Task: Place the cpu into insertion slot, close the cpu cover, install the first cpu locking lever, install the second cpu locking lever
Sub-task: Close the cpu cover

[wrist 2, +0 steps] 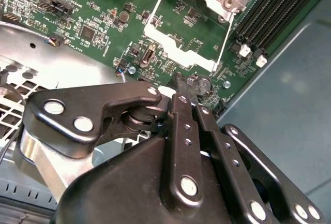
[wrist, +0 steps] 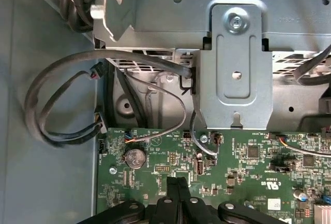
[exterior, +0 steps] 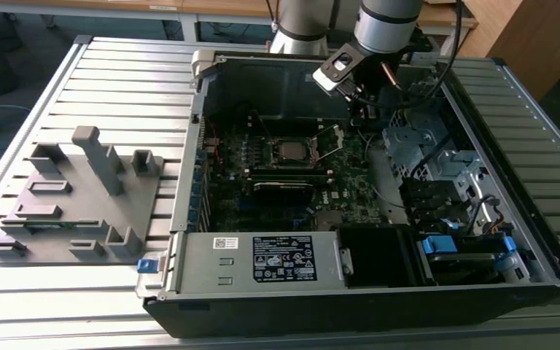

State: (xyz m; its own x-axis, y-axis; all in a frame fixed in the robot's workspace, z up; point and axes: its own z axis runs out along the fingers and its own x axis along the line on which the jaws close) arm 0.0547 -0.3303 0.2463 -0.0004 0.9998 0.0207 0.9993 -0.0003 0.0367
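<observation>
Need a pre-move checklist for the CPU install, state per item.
1. cpu in insertion slot: ok, its grey top sits inside the rim.
2. cpu lying fully flat: cannot tell.
3. cpu cover closed: not ok, it is swung open.
4. locking levers latched: not ok, both are free.
5. pincer empty: ok, shut on nothing, close to the cover.
</observation>
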